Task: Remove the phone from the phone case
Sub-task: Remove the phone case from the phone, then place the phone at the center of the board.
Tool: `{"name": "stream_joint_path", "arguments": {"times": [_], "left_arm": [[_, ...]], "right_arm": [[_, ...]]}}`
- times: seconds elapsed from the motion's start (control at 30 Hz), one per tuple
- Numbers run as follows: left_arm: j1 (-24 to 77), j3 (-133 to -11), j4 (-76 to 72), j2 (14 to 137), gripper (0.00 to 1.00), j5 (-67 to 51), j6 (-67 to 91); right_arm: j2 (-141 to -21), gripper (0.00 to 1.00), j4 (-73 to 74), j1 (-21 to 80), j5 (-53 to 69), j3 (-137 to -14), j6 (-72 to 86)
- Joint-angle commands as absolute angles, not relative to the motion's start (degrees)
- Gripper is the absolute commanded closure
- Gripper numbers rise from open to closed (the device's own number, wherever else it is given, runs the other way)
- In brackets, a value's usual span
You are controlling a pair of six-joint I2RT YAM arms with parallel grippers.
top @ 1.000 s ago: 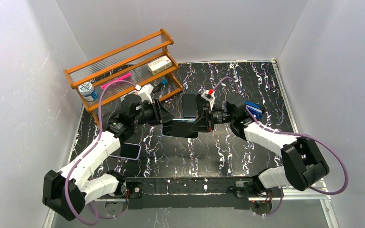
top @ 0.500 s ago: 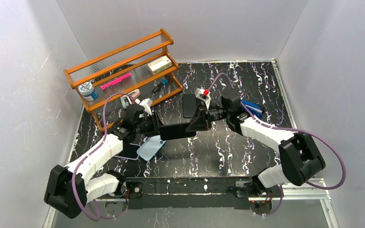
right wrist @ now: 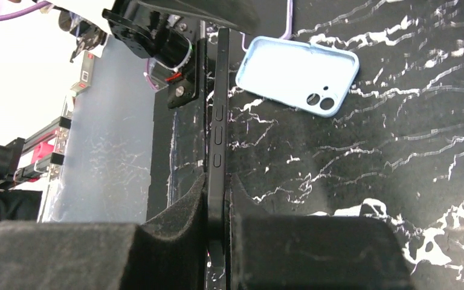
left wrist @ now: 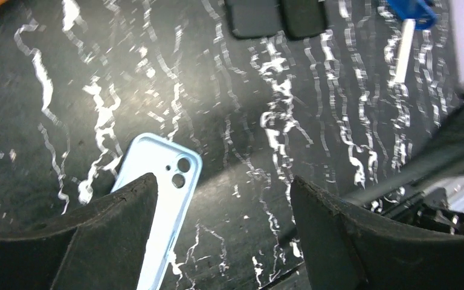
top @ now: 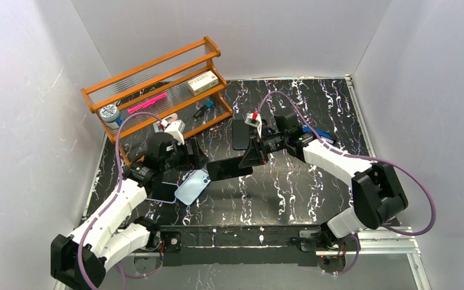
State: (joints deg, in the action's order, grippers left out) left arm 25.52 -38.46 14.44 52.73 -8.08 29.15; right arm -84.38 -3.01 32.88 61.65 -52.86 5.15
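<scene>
The black phone hangs above the table, held at its right end by my right gripper, which is shut on it. In the right wrist view the phone stands edge-on between the pads. The empty light blue case lies flat on the table, left of the phone; it also shows in the left wrist view and the right wrist view. My left gripper is open and empty, above the case and just left of the phone's free end.
A wooden rack with small items stands at the back left. Another phone lies under the left arm. A dark phone lies behind the right gripper, and a blue object lies to the right.
The phone has come free of the blue case. The case dropped flat onto the table. My left gripper let go and drew back left; my right gripper keeps the phone.
</scene>
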Motion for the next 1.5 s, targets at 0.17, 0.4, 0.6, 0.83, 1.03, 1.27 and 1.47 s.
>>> {"name": "stream_joint_path", "arguments": {"times": [0.17, 0.4, 0.6, 0.83, 1.03, 1.27, 1.47], "left_arm": [[25.9, -48.2, 20.2, 56.0, 0.18, -25.8, 12.7], [26.4, -50.2, 19.5, 62.6, 0.20, -41.4, 8.9], [29.2, -51.7, 19.7, 66.1, 0.29, -45.1, 6.1], [32.5, -53.6, 21.6, 69.5, 0.45, -47.2, 2.2], [36.1, -54.1, 22.6, 71.1, 0.72, -47.2, 1.6], [36.4, -54.0, 22.8, 69.3, 1.00, -41.1, 3.6], [36.4, -48.1, 11.5, 66.6, 1.00, -29.6, 18.5]], "right_arm": [[-85.4, 0.99, 12.1, 33.2, 57.6, -59.6, -4.5], [-86.2, 0.99, 15.4, 35.1, 57.2, -62.3, -7.2], [-86.7, 0.99, 17.5, 36.4, 57.8, -63.7, -9.6], [-86.4, 0.99, 20.6, 38.0, 59.6, -65.6, -13.3], [-86.5, 0.99, 21.6, 38.9, 60.4, -66.0, -15.1], [-85.4, 0.78, 20.8, 38.9, 57.9, -64.7, -15.0], [-76.7, 0.29, 8.0, 35.6, 43.6, -56.4, -3.9]]}}
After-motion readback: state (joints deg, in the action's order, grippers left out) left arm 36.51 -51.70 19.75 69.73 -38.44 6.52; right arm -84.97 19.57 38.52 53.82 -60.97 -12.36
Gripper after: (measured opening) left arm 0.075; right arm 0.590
